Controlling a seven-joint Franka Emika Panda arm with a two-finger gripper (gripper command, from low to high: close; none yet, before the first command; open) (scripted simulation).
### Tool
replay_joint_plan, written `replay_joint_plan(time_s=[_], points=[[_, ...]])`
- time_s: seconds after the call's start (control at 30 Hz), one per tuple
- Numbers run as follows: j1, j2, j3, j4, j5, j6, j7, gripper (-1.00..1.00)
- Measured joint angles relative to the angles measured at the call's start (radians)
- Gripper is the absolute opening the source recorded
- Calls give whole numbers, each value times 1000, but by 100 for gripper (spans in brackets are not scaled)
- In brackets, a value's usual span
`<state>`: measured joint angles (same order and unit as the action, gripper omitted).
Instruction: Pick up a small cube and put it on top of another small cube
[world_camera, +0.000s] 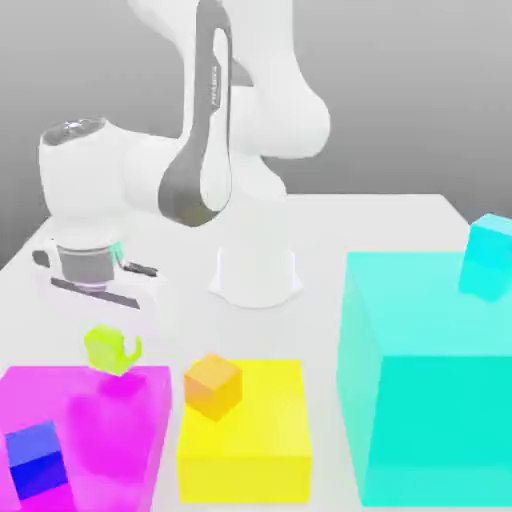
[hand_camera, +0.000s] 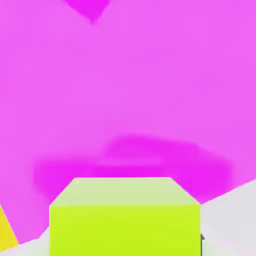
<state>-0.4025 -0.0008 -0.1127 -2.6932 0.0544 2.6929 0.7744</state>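
Blue cube (world_camera: 36, 460) on magenta block (world_camera: 120, 420), white table (world_camera: 320, 225).

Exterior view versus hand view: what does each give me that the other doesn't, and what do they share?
Exterior alone: the arm, the orange cube on the yellow block, the blue cube, the big teal block with a small cyan cube, and a side view of the lime cube raised above the magenta block. Hand view alone: the lime cube's face close up, its shadow below. Both: lime cube, magenta block, yellow block.
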Motion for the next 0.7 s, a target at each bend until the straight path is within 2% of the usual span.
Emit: replay_joint_plan(time_s=[0.47,0.57,0.6,0.7], points=[[65,150,3,459,-21,-310,589,-100],[65,238,7,468,-9,-231,613,-100],[65,263,8,464,-5,-203,612,100],[65,263,8,464,-5,-203,612,100]])
